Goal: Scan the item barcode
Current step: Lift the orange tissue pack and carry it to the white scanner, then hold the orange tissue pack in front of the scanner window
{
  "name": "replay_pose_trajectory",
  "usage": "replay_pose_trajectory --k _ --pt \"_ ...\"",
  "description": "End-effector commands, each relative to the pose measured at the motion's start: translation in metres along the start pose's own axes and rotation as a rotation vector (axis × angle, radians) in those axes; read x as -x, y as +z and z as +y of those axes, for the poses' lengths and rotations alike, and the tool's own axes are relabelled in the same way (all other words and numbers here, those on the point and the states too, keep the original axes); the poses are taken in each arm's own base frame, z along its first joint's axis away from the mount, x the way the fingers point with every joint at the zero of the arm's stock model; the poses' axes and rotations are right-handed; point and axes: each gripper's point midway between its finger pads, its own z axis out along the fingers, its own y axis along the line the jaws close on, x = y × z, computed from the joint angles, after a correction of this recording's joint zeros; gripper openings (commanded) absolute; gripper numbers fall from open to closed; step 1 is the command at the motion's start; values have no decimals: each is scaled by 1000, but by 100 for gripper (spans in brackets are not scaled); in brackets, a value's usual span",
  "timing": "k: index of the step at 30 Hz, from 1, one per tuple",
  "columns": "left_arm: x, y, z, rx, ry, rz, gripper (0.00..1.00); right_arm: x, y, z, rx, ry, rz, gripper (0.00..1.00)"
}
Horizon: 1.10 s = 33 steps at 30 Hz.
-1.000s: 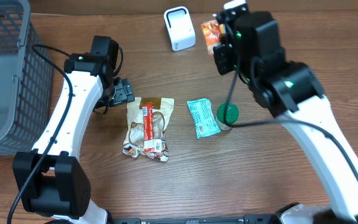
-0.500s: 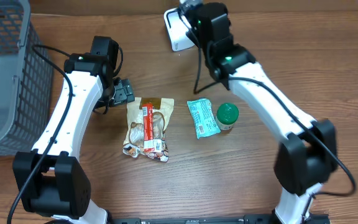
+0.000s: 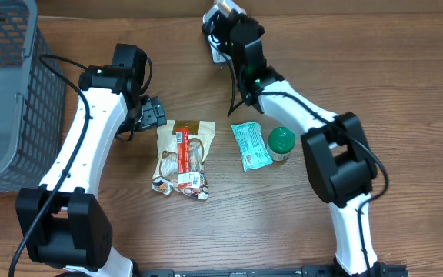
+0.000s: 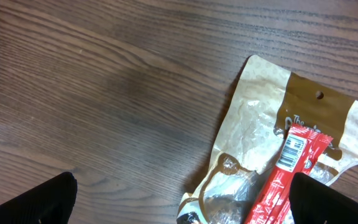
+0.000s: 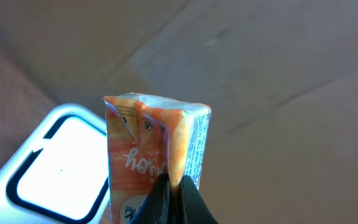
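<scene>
Nearest you, the tan pouch (image 4: 253,124) lies flat with a red stick packet (image 4: 291,180) across it, barcode facing up. The pouch's brown band shows a word starting "The". Your left gripper (image 3: 154,114) hovers just beside the pouch's top edge, jaws spread wide and holding nothing. A teal packet (image 3: 250,145) and a green-capped bottle (image 3: 281,141) sit to the right. At the far edge your right arm reaches out long. Its gripper (image 5: 173,186) is pinched on the orange packet (image 5: 154,143), whose upside-down white lettering is only partly legible, close by the white scanner (image 5: 48,168).
</scene>
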Motion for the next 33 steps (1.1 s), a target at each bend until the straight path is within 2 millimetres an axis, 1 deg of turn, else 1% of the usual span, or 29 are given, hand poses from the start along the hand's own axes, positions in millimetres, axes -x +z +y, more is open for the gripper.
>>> replay_pose_trajectory --k 1,4,7,10,14,18,20,22,25,30,31,33 --pt "6 -4 1 4 -6 -21 99 -7 8 16 0 -148 -4 3" --pt "6 -4 1 4 -6 -20 99 -4 11 18 -11 -165 -32 4" --pt "6 -4 1 4 -6 -20 99 4 11 10 -49 -146 -70 4" --pt "6 -4 1 4 -6 -20 99 10 11 16 -18 -187 -109 4" --pt "6 -4 1 4 -6 -20 100 10 11 22 3 -209 -119 4" --pt "6 -4 1 1 -6 -19 99 4 14 32 24 -230 -120 4" --pt "6 -4 1 1 -6 -19 99 -3 17 40 39 -236 -106 4" --pt "6 -4 1 0 -6 -19 100 -19 21 54 67 -248 -76 4" --pt "6 -4 1 1 -6 -19 100 -24 23 59 76 -252 -68 3" --pt "6 -4 1 1 -6 -19 99 -25 23 55 61 -242 -56 3" --pt "6 -4 1 1 -6 -19 100 -26 23 51 38 -212 -43 3" --pt "6 -4 1 1 -6 -19 99 -21 21 32 -37 -110 -18 3"
